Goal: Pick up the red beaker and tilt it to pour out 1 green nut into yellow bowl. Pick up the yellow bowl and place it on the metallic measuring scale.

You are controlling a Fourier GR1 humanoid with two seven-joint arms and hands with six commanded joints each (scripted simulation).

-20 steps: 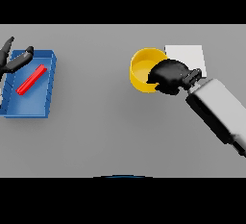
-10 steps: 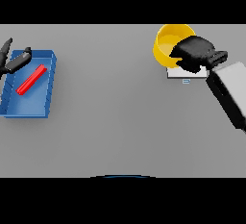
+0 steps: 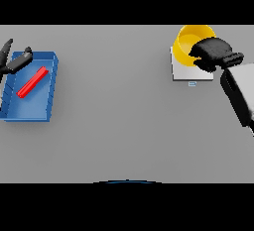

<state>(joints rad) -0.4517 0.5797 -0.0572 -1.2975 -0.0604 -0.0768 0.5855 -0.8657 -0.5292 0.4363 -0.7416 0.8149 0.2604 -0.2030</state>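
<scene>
The right hand [image 3: 214,55] is clamped on the near-right rim of the yellow bowl [image 3: 189,44], which hangs over the far edge of the scale [image 3: 184,71], so the bowl must come nearer. The left hand [image 3: 11,60] rests relaxed at far left.

right robot hand [image 3: 212,54] | carried yellow bowl [image 3: 187,46] farther back | now over scale [image 3: 191,72]
</scene>
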